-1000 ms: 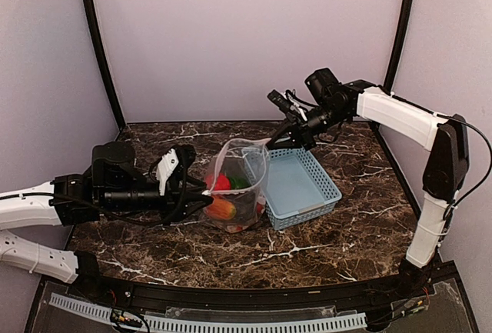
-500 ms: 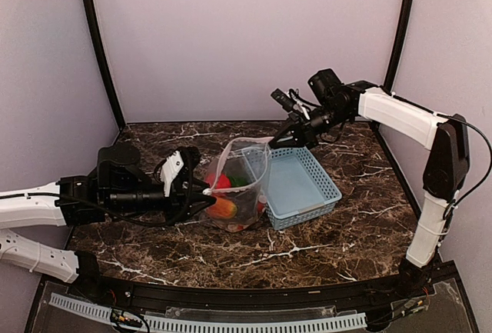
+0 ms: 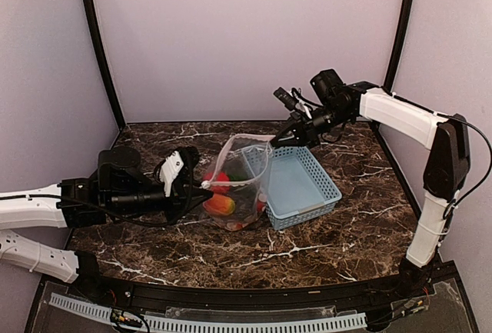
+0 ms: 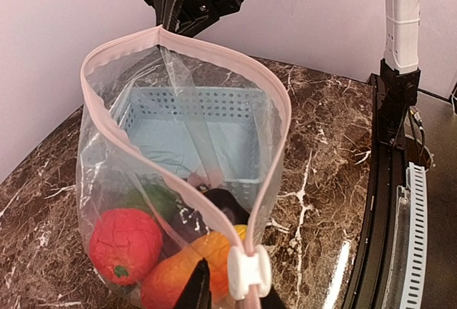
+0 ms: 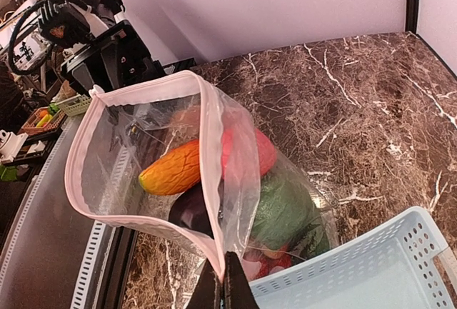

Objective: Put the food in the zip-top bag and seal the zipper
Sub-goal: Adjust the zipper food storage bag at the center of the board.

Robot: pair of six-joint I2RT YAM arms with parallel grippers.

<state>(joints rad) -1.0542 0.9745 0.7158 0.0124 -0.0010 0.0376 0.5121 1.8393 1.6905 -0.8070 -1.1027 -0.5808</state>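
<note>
The clear zip-top bag (image 3: 244, 187) stands on the table with its mouth open and stretched between my two grippers. Inside it lie a red strawberry (image 4: 125, 245), an orange mango (image 4: 189, 270), a green pepper (image 5: 282, 205), a purple eggplant (image 5: 191, 210) and red-yellow balls (image 5: 275, 260). The pale pink zipper (image 4: 118, 138) rims the mouth, with a white slider (image 4: 248, 272) at the near end. My left gripper (image 4: 235, 296) is closing on the slider. My right gripper (image 5: 227, 286) is shut on the far corner of the zipper (image 5: 213, 145).
The light blue lattice basket (image 3: 307, 187) sits right of the bag, touching it, and shows in the right wrist view (image 5: 371, 266). The dark marble table (image 3: 338, 233) has walls at the back and sides. A rail (image 3: 231, 324) runs along the near edge.
My right gripper has drawn its corner of the bag slightly to the right. My left gripper has shifted slightly toward the bag. The mouth is stretched longer and narrower.
</note>
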